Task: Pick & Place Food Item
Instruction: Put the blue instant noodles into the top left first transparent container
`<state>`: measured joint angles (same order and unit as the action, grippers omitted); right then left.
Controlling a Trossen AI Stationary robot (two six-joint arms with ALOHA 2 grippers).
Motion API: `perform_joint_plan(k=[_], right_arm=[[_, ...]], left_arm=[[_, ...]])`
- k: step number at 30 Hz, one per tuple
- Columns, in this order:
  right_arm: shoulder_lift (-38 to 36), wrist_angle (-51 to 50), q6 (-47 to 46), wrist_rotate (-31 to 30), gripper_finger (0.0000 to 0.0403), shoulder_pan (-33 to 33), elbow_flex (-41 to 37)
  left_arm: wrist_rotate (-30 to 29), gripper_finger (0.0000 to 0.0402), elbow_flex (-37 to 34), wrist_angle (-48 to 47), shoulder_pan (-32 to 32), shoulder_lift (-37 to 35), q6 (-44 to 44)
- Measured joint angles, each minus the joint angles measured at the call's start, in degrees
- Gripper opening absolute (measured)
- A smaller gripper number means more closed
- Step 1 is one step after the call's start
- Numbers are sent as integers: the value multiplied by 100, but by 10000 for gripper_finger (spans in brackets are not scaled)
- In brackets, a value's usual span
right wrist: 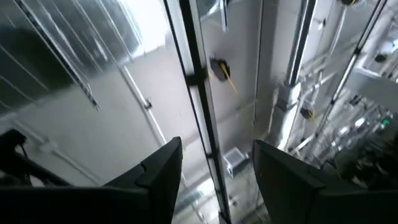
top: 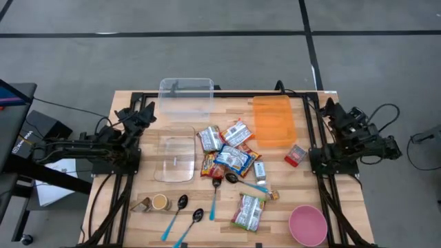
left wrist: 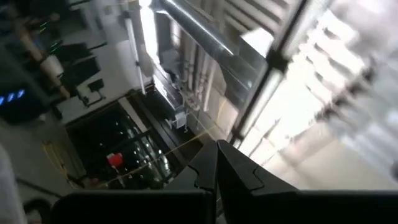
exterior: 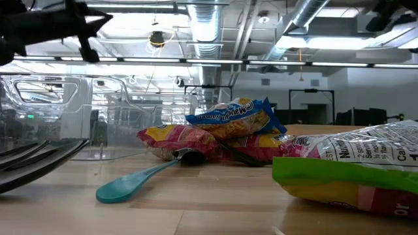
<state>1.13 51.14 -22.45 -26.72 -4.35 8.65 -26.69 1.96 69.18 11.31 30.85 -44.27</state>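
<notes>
Several snack packets lie in a heap on the middle of the wooden table; in the low view they show as a pile. Another packet lies flat near the front edge and fills the low view's right side. My left gripper is raised over the table's left side, clear of everything. In its wrist view it points at the ceiling, shut with nothing between its fingers. My right gripper is held up over the right side. It also points at the ceiling, open and empty.
A clear tub stands at the far edge, with a second clear tub standing nearer. An orange tray is at the far right, beside a small red box. A pink bowl, several spoons and a small cup lie near the front.
</notes>
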Motion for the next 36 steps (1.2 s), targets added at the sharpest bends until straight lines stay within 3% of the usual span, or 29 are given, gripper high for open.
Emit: perform_joint_plan(k=[7, 13, 18, 25, 29, 36], right_arm=[[425, -2997, 22, -16, 181, -89, 1677], [1158, -4967, 56, -21, 182, -86, 3227], [1781, -5604, 210, -19, 181, -86, 4114], [2232, -5987, 243, -19, 180, -89, 4551], [2245, -6073, 81, -20, 180, -88, 4551], [2243, -6162, -99, -1, 180, -89, 4550]], left_arm=[[1329, 15, 1071, -17, 0, 40, 2176], [1707, 98, 2201, -498, 0, 394, 3030], [2257, 205, 3253, -1340, 0, 971, 3378], [2203, 330, 4415, -2957, 2, 1625, 3844], [2200, 353, 4912, -4033, 0, 1862, 4088], [2246, 342, 5441, -5090, -17, 2234, 4098]])
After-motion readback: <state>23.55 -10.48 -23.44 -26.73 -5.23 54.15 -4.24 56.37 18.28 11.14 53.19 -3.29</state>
